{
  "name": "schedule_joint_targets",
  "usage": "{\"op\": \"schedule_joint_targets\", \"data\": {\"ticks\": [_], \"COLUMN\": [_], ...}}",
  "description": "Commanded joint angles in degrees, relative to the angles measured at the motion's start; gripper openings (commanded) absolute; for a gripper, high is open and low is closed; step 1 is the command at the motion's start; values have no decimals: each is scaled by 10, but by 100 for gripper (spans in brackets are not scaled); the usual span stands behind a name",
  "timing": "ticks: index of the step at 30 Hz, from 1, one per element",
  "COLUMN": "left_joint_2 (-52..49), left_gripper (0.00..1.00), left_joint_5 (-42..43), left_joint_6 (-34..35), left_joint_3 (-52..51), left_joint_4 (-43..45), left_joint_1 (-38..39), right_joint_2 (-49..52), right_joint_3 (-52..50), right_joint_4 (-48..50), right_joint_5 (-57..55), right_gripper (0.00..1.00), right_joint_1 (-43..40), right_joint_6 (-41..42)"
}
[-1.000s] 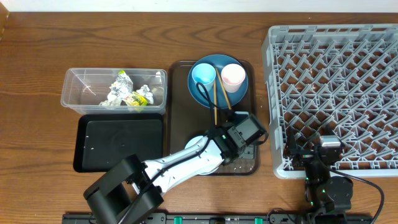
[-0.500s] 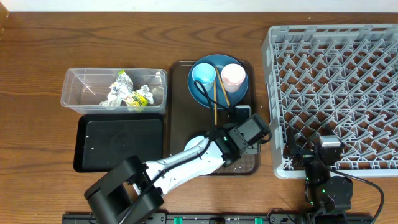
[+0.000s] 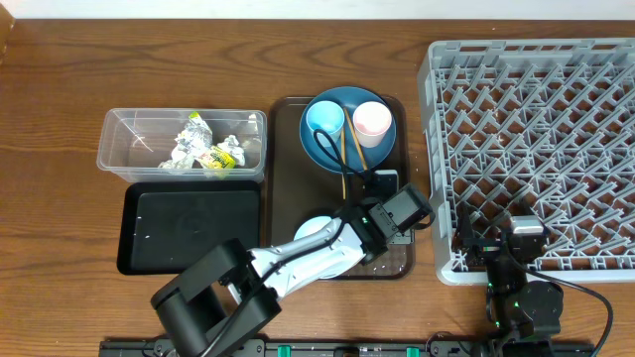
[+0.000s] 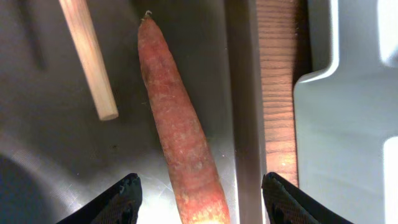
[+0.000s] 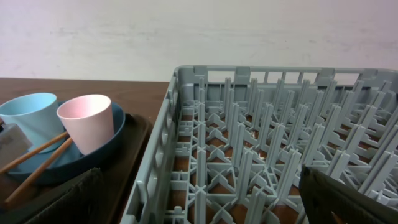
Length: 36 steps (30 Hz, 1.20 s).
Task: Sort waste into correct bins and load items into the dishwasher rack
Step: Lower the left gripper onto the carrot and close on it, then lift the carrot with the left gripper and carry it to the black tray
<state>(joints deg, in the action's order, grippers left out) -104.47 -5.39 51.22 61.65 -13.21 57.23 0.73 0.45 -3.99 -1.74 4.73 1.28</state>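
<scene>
In the left wrist view an orange carrot point(image 4: 177, 124) lies on the dark brown tray point(image 4: 50, 143). My left gripper point(image 4: 205, 199) is open, a finger on each side of the carrot's thick end without touching it. From overhead the left gripper point(image 3: 385, 183) sits at the tray's right side, below the dark blue plate point(image 3: 322, 154), and hides the carrot. The plate holds a light blue cup point(image 3: 324, 119), a pink cup point(image 3: 372, 122) and the chopsticks point(image 3: 347, 159). My arm partly covers a pale bowl point(image 3: 313, 228). My right gripper point(image 5: 205, 199) is open at the grey rack's point(image 3: 536, 129) near edge.
A clear tub point(image 3: 129, 149) at the left holds crumpled tissue point(image 3: 184, 149) and a yellow-green wrapper point(image 3: 213, 157). A black tray point(image 3: 193, 228) lies in front of it. A chopstick end point(image 4: 93, 68) is left of the carrot; the tray rim point(image 4: 242, 93) and rack wall point(image 4: 348, 124) are right of it.
My left gripper has crept a little to the right, towards the rack. The right arm has not moved.
</scene>
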Motion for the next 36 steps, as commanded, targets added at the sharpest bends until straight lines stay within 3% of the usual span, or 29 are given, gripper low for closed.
{"op": "schedule_joint_targets", "data": {"ticks": [1, 12, 18, 30, 36], "left_joint_2": [-22, -49, -48, -48, -47], "left_gripper": [64, 62, 53, 47, 37], "left_joint_5": [-18, -18, -17, -17, -17], "left_joint_6": [3, 3, 3, 3, 3], "left_joint_3": [8, 8, 8, 8, 8], "left_joint_4": [4, -15, -42, -38, -39], "left_joint_1": [2, 1, 1, 1, 1], "right_joint_2": [-1, -1, -1, -1, -1], "right_joint_3": [-1, -1, -1, -1, -1], "right_joint_4": [-1, -1, -1, -1, -1], "right_joint_5": [0, 1, 0, 1, 0], "right_gripper": [99, 99, 99, 99, 99], "right_joint_1": [0, 0, 0, 0, 0], "right_joint_6": [8, 8, 8, 8, 8]}}
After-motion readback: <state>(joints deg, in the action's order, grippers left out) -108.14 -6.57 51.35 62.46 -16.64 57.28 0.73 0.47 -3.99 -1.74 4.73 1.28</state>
